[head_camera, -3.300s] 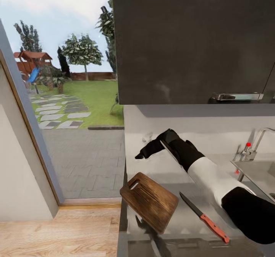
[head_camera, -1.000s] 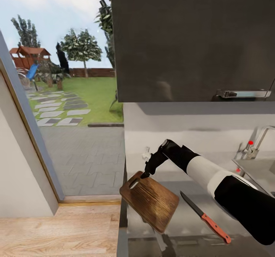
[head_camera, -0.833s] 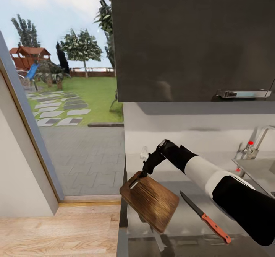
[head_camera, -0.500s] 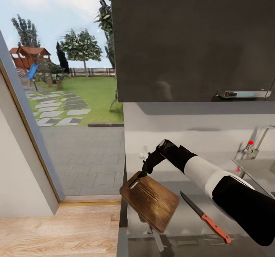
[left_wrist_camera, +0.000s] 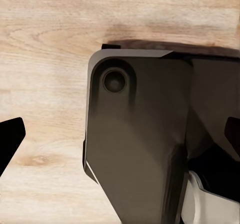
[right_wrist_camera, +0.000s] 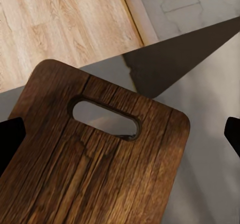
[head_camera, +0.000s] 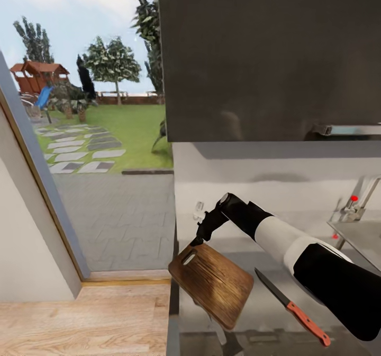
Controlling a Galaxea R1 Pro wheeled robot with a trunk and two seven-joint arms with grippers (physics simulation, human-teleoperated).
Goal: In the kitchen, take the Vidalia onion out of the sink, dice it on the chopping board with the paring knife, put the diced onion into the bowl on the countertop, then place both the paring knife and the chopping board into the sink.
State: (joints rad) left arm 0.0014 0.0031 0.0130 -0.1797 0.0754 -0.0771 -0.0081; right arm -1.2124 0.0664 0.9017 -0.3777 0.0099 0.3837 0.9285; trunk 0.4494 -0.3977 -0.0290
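On countertop (head_camera: pixel 254 319), right hand (head_camera: pixel 197 241) spread wide over chopping board (head_camera: pixel 211 283) handle end, paring knife (head_camera: pixel 293 308) beside, no labels.

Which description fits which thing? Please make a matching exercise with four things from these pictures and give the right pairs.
Things:
1. board
2. knife
3. right gripper
4. cabinet

Descriptions:
a. red-orange handle, lying flat on the countertop
b. dark, hanging above the countertop
c. brown wood, one corner past the countertop's edge
d. open, at the end of the board with the handle slot

Pairs: 1-c, 2-a, 3-d, 4-b
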